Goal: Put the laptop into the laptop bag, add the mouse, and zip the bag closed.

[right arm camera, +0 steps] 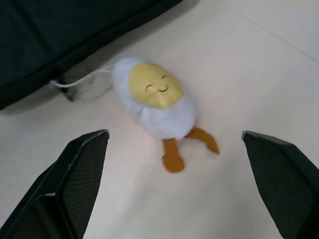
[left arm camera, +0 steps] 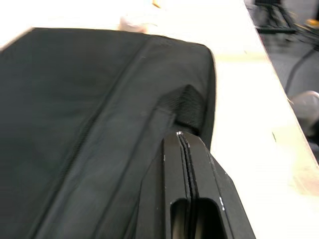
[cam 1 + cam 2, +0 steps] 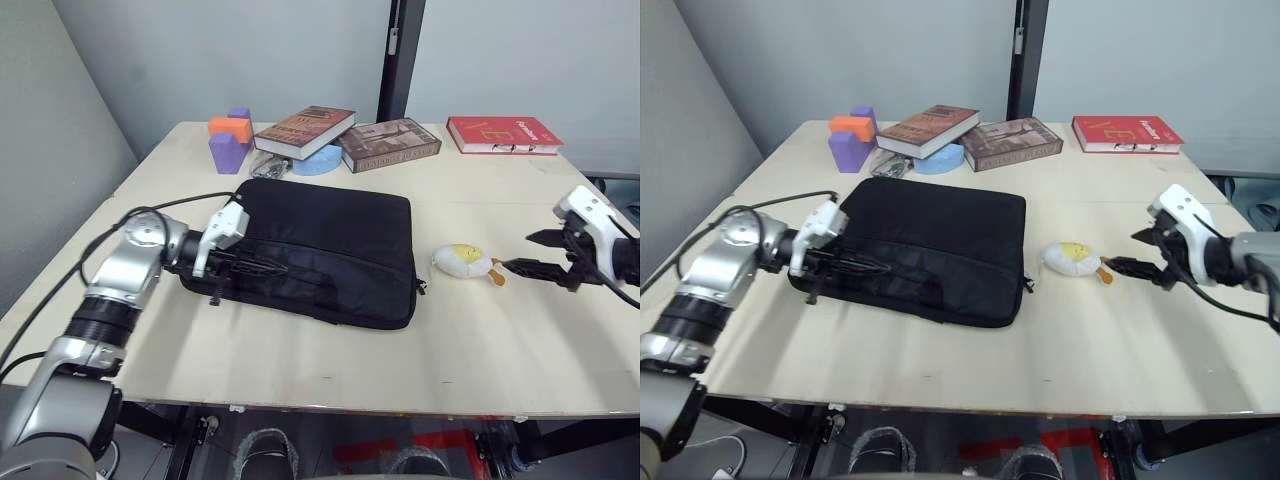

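Black laptop bag point(image 3: 330, 250) hid its contents from me; my left gripper point(image 3: 232, 265) moved closed and empty above it, right gripper point(image 3: 540, 252) gaped empty beside the egg plush point(image 3: 462, 261).

Matt black cloth laptop bag point(image 3: 330, 245) on smooth pale wooden table point(image 3: 520, 340).

Bare lab-like room: plywood table point(image 3: 300, 370), plain grey walls point(image 3: 200, 60), floor cables.

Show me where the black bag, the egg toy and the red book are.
laptop bag point(image 3: 340, 235): left eye view, middle of its top panel.
egg toy point(image 1: 154, 97): right wrist view, its yellow smiling face.
red book point(image 3: 503, 133): left eye view, centre of its cover.
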Controlling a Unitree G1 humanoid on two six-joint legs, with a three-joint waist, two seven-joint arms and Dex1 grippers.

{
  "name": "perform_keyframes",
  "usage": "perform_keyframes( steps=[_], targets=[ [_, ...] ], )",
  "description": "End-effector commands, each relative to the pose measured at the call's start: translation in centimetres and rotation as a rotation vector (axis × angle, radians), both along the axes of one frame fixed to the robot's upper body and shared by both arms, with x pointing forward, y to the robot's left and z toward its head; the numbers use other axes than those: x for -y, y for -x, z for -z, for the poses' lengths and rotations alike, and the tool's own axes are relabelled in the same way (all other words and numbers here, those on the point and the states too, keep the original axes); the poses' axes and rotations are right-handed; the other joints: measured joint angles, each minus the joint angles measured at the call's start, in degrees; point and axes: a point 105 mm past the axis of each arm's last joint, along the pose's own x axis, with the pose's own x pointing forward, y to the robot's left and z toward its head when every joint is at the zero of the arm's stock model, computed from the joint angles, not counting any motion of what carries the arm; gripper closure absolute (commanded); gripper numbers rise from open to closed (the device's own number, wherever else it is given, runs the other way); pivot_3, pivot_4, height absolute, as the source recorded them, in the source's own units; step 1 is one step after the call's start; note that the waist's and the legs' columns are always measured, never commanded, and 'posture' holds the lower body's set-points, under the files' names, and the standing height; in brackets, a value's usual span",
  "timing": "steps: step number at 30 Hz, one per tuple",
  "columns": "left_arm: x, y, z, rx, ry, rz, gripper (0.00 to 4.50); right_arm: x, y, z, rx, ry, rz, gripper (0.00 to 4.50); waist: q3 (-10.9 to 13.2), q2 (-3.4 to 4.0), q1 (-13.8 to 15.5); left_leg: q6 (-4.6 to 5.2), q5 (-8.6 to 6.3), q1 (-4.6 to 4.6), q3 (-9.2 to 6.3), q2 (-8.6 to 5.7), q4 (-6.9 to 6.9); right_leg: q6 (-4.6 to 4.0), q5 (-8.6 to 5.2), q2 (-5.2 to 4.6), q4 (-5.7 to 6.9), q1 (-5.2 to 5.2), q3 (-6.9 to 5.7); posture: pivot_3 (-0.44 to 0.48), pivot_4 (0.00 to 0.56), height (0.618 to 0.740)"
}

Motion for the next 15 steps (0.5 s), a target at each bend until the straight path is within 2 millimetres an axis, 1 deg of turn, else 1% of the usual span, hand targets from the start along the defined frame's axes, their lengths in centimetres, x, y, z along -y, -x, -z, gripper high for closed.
perform_keyframes(
  steps=[1, 4, 5, 8, 9, 10, 11, 13, 15],
  targets=[
    [-1.9, 0.2, -2.2, 0.053, 0.021, -0.085, 4.25, -0.4, 1.0, -2.8, 0.094, -0.025, -0.056, 0.00, 0.00, 0.00, -0.20, 0.01, 0.00, 0.00, 0.00, 0.00, 0.05, 0.00, 0.00, 0.00, 0.04, 0.00, 0.02, 0.000, 0.150, 0.725],
    [-4.3, 0.6, -2.4, 0.088, -0.049, -0.168, 3.31, -0.3, 1.8, -3.4, 0.107, -0.042, -0.085, 0.00, 0.00, 0.00, -0.60, 0.01, -0.01, 0.03, 0.00, 0.01, 0.11, 0.00, 0.00, 0.00, 0.16, -0.02, 0.03, 0.000, 0.150, 0.725],
    [-5.1, 0.8, -2.6, 0.098, -0.067, -0.195, 2.84, -0.3, 2.0, -3.6, 0.107, -0.047, -0.089, 0.00, 0.00, 0.00, -0.69, 0.01, -0.01, 0.03, -0.01, 0.02, 0.11, 0.00, 0.00, 0.00, 0.18, -0.04, 0.03, 0.000, 0.150, 0.725],
    [-6.5, 1.1, -3.6, 0.102, -0.057, -0.258, 1.89, 0.0, 2.5, -3.9, 0.113, -0.051, -0.086, 0.00, 0.00, 0.00, -0.76, 0.01, -0.01, 0.06, -0.01, 0.02, 0.12, 0.01, -0.01, 0.00, 0.18, -0.01, 0.03, 0.000, 0.150, 0.725],
    [-7.4, 1.4, -4.4, 0.106, -0.044, -0.303, 1.51, 0.3, 2.6, -4.2, 0.121, -0.051, -0.074, 0.00, 0.00, 0.00, -0.75, 0.01, -0.01, 0.06, -0.01, 0.01, 0.14, 0.00, -0.01, 0.00, 0.19, 0.00, 0.03, 0.000, 0.150, 0.725],
    [-8.9, 1.5, -5.2, 0.146, -0.055, -0.381, 1.13, 0.7, 2.8, -4.5, 0.126, -0.052, -0.058, 0.00, 0.01, -0.01, -0.78, 0.01, -0.01, 0.04, -0.02, 0.01, 0.17, 0.00, -0.01, 0.00, 0.20, 0.00, 0.02, 0.000, 0.150, 0.725],
    [-10.6, 1.8, -5.4, 0.114, -0.074, -0.459, 0.77, 0.9, 2.9, -4.7, 0.128, -0.054, -0.051, 0.00, 0.02, -0.03, -0.85, 0.01, -0.01, 0.01, -0.03, 0.01, 0.18, 0.00, -0.01, 0.00, 0.20, -0.01, 0.02, 0.000, 0.150, 0.725],
    [-12.5, 2.7, -5.6, 0.070, -0.099, -0.528, 0.08, 1.0, 3.1, -4.9, 0.124, -0.055, -0.049, 0.00, 0.03, -0.05, -1.03, 0.01, -0.01, -0.08, -0.04, 0.04, 0.17, 0.00, -0.01, 0.02, 0.20, -0.14, 0.00, 0.000, 0.150, 0.725],
    [-13.7, 3.5, -6.0, 0.029, -0.093, -0.567, 0.08, 0.9, 3.2, -5.0, 0.111, -0.056, -0.060, 0.00, 0.03, -0.05, -1.20, 0.00, -0.02, -0.08, -0.02, 0.04, 0.16, 0.01, -0.01, 0.02, 0.19, -0.15, 0.03, 0.000, 0.150, 0.725]
  ],
)
